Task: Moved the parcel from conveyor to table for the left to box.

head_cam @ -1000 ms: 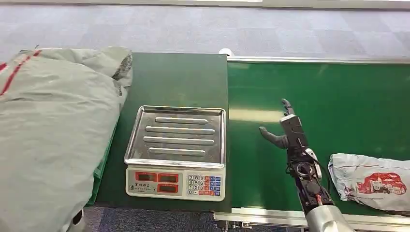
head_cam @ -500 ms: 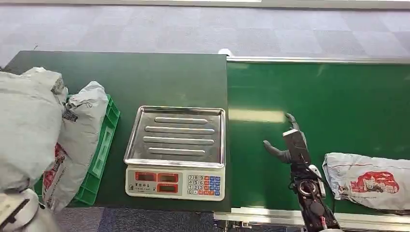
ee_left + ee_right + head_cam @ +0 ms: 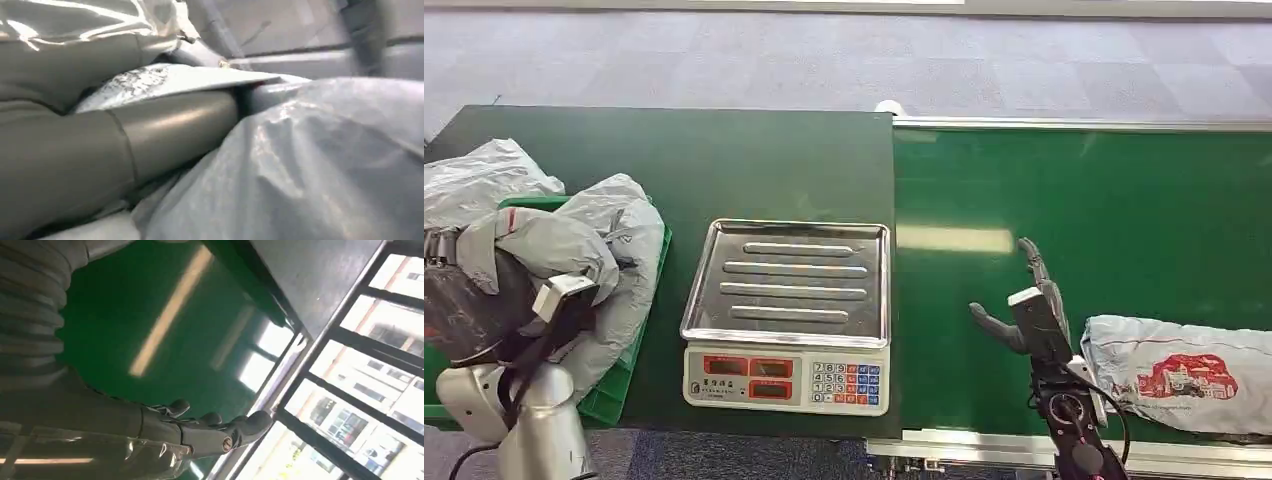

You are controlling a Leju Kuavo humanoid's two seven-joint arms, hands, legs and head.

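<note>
The grey plastic mailer parcel with a red printed picture (image 3: 1184, 375) lies flat on the green conveyor belt (image 3: 1124, 200), close to the belt's near silver edge rail (image 3: 984, 440) and reaching toward the right border of the head view. Just to its left, the robot's right hand (image 3: 1032, 310) hovers over the belt with fingers stretched forward and the thumb spread out to the left, holding nothing; the hand's right side is just beside the parcel's left end, and whether they touch cannot be told. In the right wrist view the same hand (image 3: 200, 432) shows its dark fingers extended over bare green belt (image 3: 150, 315).

Beyond the hand, the belt is an open green stretch up to the far silver rail (image 3: 1084, 123). To the left, the belt meets the dark green table (image 3: 774, 160) along a straight seam. A silver-trayed electronic weighing scale with a keypad front (image 3: 789, 310) sits on the table just left of that seam, its front near the table's near edge; bare table lies behind it.

At the table's left end a green plastic crate (image 3: 639, 330) holds several crumpled grey mailer bags (image 3: 574, 240) heaped above its rim. The left hand (image 3: 464, 300) is buried among these bags, and whether its fingers are apart or clamped cannot be told; the left wrist view shows grey bag plastic (image 3: 325, 165) pressed close.
</note>
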